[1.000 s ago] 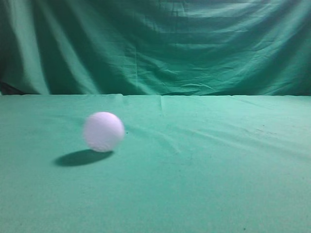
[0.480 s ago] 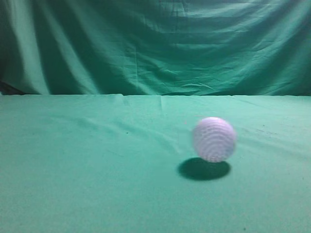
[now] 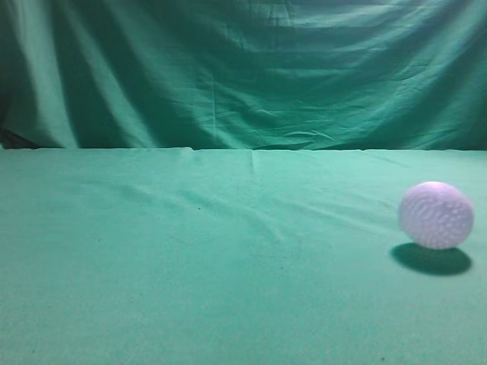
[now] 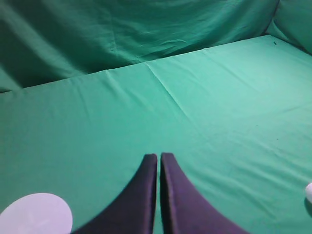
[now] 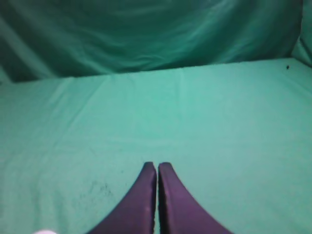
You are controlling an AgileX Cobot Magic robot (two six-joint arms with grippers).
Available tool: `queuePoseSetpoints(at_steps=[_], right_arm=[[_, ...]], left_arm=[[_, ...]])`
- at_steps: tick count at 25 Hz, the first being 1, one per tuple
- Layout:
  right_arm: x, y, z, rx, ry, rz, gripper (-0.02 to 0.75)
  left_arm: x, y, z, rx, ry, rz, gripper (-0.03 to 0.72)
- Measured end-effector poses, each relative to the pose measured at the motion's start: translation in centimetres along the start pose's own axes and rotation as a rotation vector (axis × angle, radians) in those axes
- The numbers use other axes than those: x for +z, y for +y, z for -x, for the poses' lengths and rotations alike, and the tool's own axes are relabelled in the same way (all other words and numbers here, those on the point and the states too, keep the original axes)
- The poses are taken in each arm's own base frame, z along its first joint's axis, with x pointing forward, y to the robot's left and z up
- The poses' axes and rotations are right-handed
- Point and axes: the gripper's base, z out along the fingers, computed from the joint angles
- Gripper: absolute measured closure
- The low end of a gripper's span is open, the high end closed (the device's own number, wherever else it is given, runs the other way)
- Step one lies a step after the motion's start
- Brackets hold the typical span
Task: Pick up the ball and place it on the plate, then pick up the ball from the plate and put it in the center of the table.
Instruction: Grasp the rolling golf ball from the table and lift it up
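A white dimpled ball (image 3: pixel 436 215) is on the green table at the right of the exterior view. A sliver of it shows at the right edge of the left wrist view (image 4: pixel 309 192) and at the bottom left edge of the right wrist view (image 5: pixel 45 232). A white plate (image 4: pixel 35 214) lies at the bottom left of the left wrist view. My left gripper (image 4: pixel 159 157) is shut and empty above the cloth. My right gripper (image 5: pixel 157 165) is shut and empty too. Neither gripper shows in the exterior view.
A green cloth (image 3: pixel 228 266) covers the table and hangs as a backdrop (image 3: pixel 243 68) behind its far edge. The cloth has soft creases near the middle.
The ball has moved across the table from left to right in the exterior view, from left of centre to near the right edge.
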Motion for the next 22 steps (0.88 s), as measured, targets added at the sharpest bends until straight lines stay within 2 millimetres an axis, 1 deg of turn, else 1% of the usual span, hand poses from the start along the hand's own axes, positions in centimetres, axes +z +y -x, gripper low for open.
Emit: queuePoseSetpoints(at_steps=[5,9,11,13,15,18,22], right_arm=[[-0.1,0.0,1.1,0.044,-0.118,0.008,0.738],[-0.3,0.0,2.3,0.085,-0.255,0.010,0.738],[-0.4,0.0,2.6,0.102,-0.293,0.010,0.738],[-0.5,0.0,3.0,0.103,-0.287,0.013,0.738],[-0.9,0.2,4.0,0.076,-0.279,0.018,0.738],[-2.1,0.6,6.5,0.036,-0.265,0.034,0.738],[-3.1,1.0,8.9,0.037,-0.222,0.054,0.738]], left_arm=[[-1.5,-0.8,-3.9,0.027,-0.017,0.006,0.688],[-1.9,-1.0,-6.1,0.025,-0.012,0.006,0.688],[-1.7,-1.1,-7.1,0.020,0.002,0.005,0.688],[-1.5,-1.1,-7.6,0.016,0.017,0.004,0.688],[-1.4,-1.0,-7.9,0.015,0.018,0.008,0.688],[-1.3,-0.9,-8.0,0.024,0.019,0.015,0.688],[-1.1,-0.8,-8.5,0.040,0.037,0.025,0.688]])
